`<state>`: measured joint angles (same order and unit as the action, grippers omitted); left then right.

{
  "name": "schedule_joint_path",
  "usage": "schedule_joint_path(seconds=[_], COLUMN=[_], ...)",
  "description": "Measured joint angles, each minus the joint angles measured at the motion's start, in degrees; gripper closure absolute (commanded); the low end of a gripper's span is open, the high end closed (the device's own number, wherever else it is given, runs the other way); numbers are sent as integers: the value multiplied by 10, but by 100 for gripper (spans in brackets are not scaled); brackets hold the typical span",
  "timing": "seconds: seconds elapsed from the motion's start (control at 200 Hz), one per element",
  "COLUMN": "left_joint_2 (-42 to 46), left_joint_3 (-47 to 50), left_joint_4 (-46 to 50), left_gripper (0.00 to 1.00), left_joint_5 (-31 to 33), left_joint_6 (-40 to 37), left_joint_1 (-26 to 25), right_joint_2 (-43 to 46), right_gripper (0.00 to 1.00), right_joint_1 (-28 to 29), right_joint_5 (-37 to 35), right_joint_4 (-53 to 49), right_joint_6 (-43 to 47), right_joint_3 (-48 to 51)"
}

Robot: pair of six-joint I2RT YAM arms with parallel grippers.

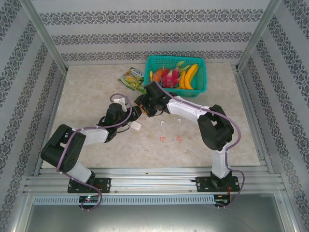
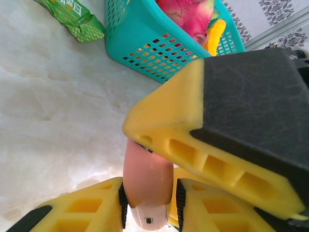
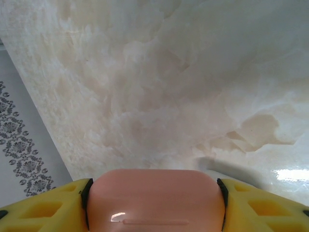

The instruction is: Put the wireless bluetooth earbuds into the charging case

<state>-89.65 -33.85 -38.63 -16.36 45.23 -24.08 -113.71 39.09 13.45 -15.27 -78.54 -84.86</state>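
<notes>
Both arms are on the pink case right now. The left gripper pinches it from both sides, and the right gripper has it clamped snug between its pads too. The lid looks closed, but I can't be sure. The 2 whitish earbuds and 2 pink-red earbuds lie loose on the table, apart from the fingers, toward the arm bases. The white case sits just beside the left fingers. So 0 are inserted and basically everything's left.

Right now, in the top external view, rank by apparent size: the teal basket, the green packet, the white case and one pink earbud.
1. teal basket
2. green packet
3. white case
4. pink earbud
Both pink ones look alike in size.
</notes>
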Motion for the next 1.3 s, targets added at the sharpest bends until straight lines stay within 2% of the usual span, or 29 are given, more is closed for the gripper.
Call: schedule_joint_path(seconds=[0.145,0.26,0.585,0.694,0.754,0.854,1.039,1.179,1.299], left_joint_2=[0,0,-5,-6,-6,-5,32,64,71], left_joint_3=[-1,-2,-6,-7,-7,-7,-30,-74,-112], left_joint_4=[0,0,0,0,-2,0,65,122,157], left_gripper=[73,74,93,100,100,100,100,100,100], left_joint_5=[3,3,3,3,1,-4,-49,-127,-193], left_joint_6=[0,0,0,0,0,0,-23,-52,-71], left_joint_1=[0,0,0,-2,-2,-3,2,31,63], right_joint_2=[2,2,2,2,2,12,109,224,298], right_gripper=[40,40,39,27,20,17,15,15,15], right_joint_1=[0,-3,-6,-7,-10,-19,-73,-121,-133], right_joint_5=[0,2,5,6,7,10,8,17,45], right_joint_4=[6,11,16,17,19,25,50,122,184], right_joint_6=[-5,-8,-10,-11,-9,-5,57,163,263], right_joint_3=[3,6,9,9,9,14,87,202,297])
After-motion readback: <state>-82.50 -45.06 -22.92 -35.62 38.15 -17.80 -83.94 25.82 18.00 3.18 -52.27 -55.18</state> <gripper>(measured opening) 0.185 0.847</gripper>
